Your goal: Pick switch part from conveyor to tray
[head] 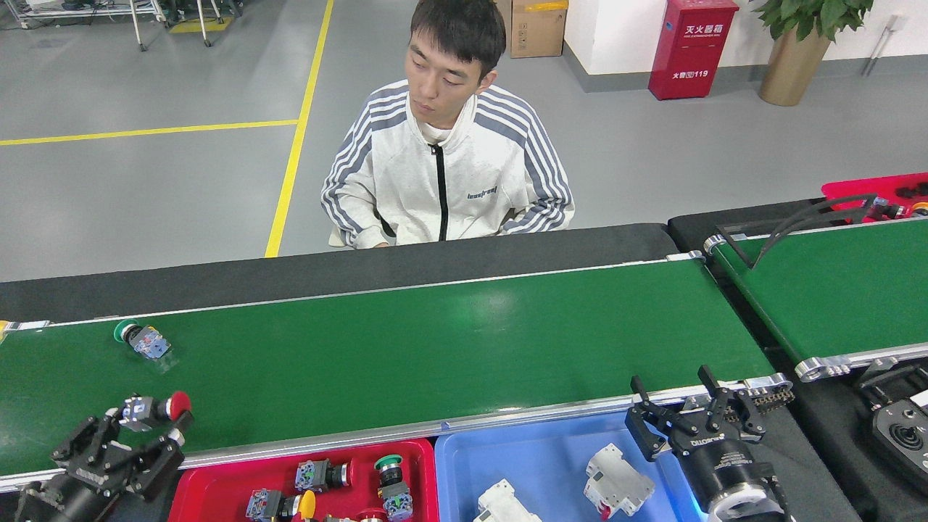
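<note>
Red-capped, the switch part [151,409] sits between the fingertips of the left gripper [141,428], which is clamped on it above the near edge of the conveyor [435,348], at that belt's left end. Its long axis lies roughly along the belt, cap pointing right, grey body to the left. The red tray [217,478] lies just below the conveyor's near rail, down and to the right of the held part, and already holds several switch parts, among them a green-capped one [391,478]. So the coming move, as I judge it, is a short carry toward the robot and slightly right, over the silver rail, then a release; the left arm is plainly the one to make it.

A second, green-capped switch part [141,339] lies on its side on the conveyor, farther from the robot, near the far rail and well apart from the held one, its cap pointing up-left.

Right of the red tray, the blue tray [522,449] also borders the conveyor's near rail and holds white breaker-like parts [616,482]. The right gripper [685,417] hovers over that tray's right edge, its jaws spread and empty. Beyond the conveyor's far side sits a person [449,181] in a striped white jacket.
</note>
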### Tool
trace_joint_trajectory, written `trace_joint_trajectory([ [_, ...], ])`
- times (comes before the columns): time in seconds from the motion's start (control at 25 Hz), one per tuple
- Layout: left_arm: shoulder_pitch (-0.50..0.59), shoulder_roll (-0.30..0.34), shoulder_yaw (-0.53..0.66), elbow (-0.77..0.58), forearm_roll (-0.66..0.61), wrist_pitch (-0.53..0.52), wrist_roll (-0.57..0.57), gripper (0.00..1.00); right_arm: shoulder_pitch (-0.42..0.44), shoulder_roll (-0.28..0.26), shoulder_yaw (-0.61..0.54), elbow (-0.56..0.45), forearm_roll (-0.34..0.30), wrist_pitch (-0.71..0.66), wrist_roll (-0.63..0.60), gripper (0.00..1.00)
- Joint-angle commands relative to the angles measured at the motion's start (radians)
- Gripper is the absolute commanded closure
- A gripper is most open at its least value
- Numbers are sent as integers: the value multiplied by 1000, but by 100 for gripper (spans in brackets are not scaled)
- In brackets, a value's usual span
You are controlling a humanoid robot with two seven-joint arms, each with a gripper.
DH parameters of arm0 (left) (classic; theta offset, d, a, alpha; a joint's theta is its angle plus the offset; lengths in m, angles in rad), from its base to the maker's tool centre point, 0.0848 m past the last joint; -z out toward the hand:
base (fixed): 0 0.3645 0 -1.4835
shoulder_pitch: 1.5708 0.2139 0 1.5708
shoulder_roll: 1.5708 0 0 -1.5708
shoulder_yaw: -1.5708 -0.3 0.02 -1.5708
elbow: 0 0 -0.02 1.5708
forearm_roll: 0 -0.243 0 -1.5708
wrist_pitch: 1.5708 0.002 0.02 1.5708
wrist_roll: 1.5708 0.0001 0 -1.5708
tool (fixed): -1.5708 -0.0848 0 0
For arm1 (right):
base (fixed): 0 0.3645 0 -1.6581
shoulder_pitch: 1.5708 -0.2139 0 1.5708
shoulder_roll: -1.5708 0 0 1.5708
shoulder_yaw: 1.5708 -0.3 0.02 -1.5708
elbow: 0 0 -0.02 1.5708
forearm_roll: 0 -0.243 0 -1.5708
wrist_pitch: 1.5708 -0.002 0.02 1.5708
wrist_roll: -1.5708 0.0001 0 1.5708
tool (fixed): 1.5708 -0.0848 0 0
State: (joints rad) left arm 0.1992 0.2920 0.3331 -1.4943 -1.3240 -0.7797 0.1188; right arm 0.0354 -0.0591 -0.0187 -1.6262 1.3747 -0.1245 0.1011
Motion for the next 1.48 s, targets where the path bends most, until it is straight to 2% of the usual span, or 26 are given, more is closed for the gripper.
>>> trace_joint_trajectory([
  [0.0,48,-25,9,-93,5,-6,-1,8,3,-1,-4,-14,-5,-1,-8,0],
  [0.04,78,-53,10,-136,5,-6,-1,3,5,1,-4,-17,-6,-3,-8,0],
  [0.16,112,-122,12,-187,3,-6,-1,0,3,-1,-6,-15,-8,-1,-9,0],
  [0.48,123,-180,129,-187,-4,-6,-1,0,9,-1,-6,-15,-8,-1,-9,0],
  [0.52,123,-182,155,-189,-4,29,-1,0,11,-1,-6,-15,-8,-1,-9,0],
  [0.68,126,-163,187,-173,-11,396,-1,0,9,-1,-6,-14,-8,-1,-9,0],
  [0.72,129,-160,193,-170,-11,416,-1,0,11,-1,-6,-14,-8,-1,-11,0],
  [0.92,154,-126,216,-152,-4,378,-1,0,18,-1,-7,-14,-8,-1,-9,0],
  [1.16,154,-116,222,-132,-1,330,-14,0,34,-1,-6,-15,-8,-1,-17,0],
  [1.28,154,-62,218,-133,8,330,-28,0,35,-1,-6,-21,-8,-1,-32,0],
  [1.44,141,-40,211,-129,29,330,-30,0,40,1,-7,-43,-8,0,-32,0],
])
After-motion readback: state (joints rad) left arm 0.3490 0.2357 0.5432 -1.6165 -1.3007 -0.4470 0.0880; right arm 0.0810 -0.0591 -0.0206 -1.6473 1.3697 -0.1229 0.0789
